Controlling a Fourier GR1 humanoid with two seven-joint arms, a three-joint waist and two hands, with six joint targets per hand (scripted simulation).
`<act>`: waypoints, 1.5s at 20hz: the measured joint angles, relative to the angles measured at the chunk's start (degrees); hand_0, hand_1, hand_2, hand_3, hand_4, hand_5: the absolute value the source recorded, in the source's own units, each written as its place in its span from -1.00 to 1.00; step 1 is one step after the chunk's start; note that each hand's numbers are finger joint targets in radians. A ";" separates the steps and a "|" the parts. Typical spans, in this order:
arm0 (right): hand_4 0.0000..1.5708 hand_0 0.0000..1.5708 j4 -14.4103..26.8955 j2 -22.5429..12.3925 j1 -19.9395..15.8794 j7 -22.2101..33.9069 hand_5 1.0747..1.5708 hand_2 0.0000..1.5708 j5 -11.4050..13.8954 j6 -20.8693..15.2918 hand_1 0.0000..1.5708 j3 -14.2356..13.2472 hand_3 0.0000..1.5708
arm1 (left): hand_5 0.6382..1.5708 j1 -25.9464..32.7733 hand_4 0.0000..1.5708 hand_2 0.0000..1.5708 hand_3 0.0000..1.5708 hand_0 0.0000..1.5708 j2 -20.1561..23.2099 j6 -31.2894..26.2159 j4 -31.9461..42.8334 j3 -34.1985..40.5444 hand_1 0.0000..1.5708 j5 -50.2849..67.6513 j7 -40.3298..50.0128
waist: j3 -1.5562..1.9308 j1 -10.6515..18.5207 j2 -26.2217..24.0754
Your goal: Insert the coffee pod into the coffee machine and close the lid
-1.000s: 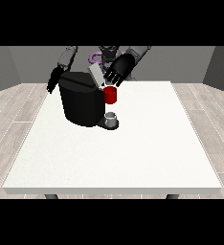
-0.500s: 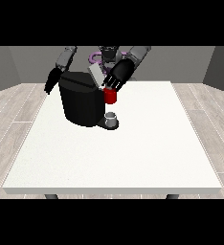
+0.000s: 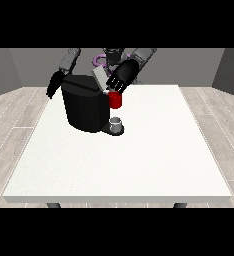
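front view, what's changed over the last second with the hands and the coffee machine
The hand at the view's right has come down a little and nearer the coffee machine, by its raised lid and above the red thing at the machine. Nothing visibly taken or let go. The hand at the view's left has shifted slightly outward; the machine and the grey thing at its base look unchanged.

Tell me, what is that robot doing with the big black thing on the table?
The robot is working at a black coffee machine on the white table. The hand at the view's right is over the machine's top, next to the raised lid and just above a red thing at the machine. The hand at the view's left hangs beside the machine's other side. A small grey thing sits on the machine's base. The lid is not closed yet.
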 measured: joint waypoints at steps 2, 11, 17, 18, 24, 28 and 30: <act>-1.00 -1.00 -0.47 -0.06 -0.48 0.89 1.00 -1.00 0.07 -0.08 -1.00 0.04 -1.00 | 1.00 0.00 -0.55 0.59 0.53 0.54 0.36 0.44 0.24 0.14 0.54 -0.04 -0.92 | 0.01 -0.09 0.31; -1.00 -1.00 -1.78 0.01 -1.79 1.85 1.00 -1.00 0.40 -0.18 -1.00 0.51 -1.00 | 1.00 -0.29 -1.00 0.56 0.44 0.54 1.06 4.41 0.54 -0.15 0.54 -1.72 -2.58 | 0.02 -0.95 1.56; -1.00 -1.00 -2.04 -0.62 -2.33 2.16 1.00 -1.00 0.33 -0.11 -1.00 -0.01 -1.00 | 1.00 -0.33 -1.00 0.50 0.34 0.48 2.57 5.39 0.41 -2.52 0.48 -4.66 -4.42 | 0.00 -0.92 2.30; -1.00 -1.00 -2.39 -0.57 -2.22 1.96 1.00 -1.00 0.40 -0.10 -1.00 0.15 -1.00 | 1.00 -0.32 -1.00 0.49 0.30 0.49 3.16 5.80 0.53 -2.61 0.49 -5.06 -4.85 | 0.02 -1.21 2.73; -1.00 -1.00 -2.47 0.00 -1.15 1.77 1.00 -1.00 0.66 -0.76 -1.00 0.31 -1.00 | 1.00 0.25 -1.00 0.43 0.23 0.41 3.24 6.69 1.37 -2.46 0.41 -5.55 -6.12 | 0.04 -1.03 3.07; -0.95 -1.00 -2.09 -0.41 -1.12 1.67 1.00 -1.00 0.37 -0.42 -1.00 -0.13 -1.00 | 1.00 0.23 -1.00 0.54 0.22 0.59 2.36 8.26 1.06 -1.90 0.59 -5.36 -6.43 | 0.02 -0.91 2.83; -1.00 -1.00 -2.61 -0.13 -1.11 1.95 1.00 -1.00 0.48 -0.39 -1.00 0.29 -1.00 | 1.00 -0.05 -1.00 0.54 0.21 0.59 2.79 8.83 1.29 -1.29 0.59 -5.17 -6.95 | 0.01 -1.44 3.16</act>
